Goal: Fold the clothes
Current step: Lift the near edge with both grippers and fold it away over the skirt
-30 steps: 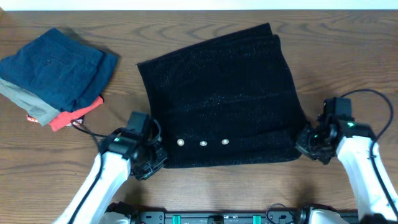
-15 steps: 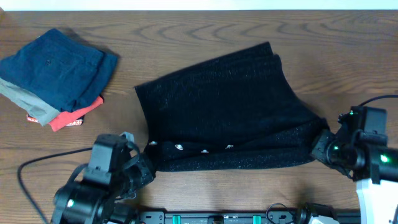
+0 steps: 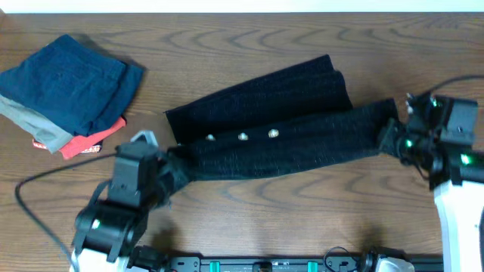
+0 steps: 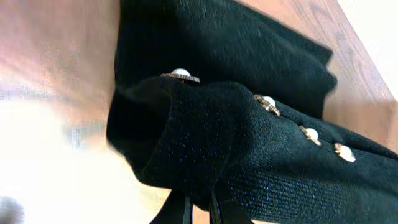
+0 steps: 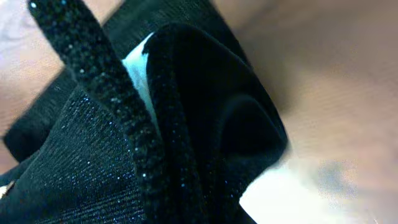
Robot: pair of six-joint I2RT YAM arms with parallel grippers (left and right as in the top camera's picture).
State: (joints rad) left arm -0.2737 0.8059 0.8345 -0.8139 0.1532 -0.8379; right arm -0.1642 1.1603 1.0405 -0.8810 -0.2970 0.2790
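At the near-left corner of the black garment, the left gripper [image 3: 174, 169] was closed narrow on a bunched fold of the clothes [image 3: 280, 125], with its jaws pinching the rolled hem just left of the row of white buttons [image 3: 243, 137]. At the far-right end, the right gripper [image 3: 390, 137] held the opposite corner. The right wrist view showed fabric draped thickly over the fingers and hiding them, but the strip ran straight to that claw, which indicated a closed grip. Between the two claws the buttoned edge was raised and stretched as a band, lying over the rest of the garment, which lay flat on the table [image 3: 302, 219] toward the far side. The fabric appeared soft, limp, fuzzy and fairly thick; it would probably sag wherever unsupported and drag on the wood rather than slide. Corners and the doubled hem were judged the best holds, since they bunch firmly without slipping. The left arm reached up from the near-left edge; the right arm rose from the near-right with its wrist turned inward. A navy folded garment [image 3: 72, 79] lay well apart at far left.
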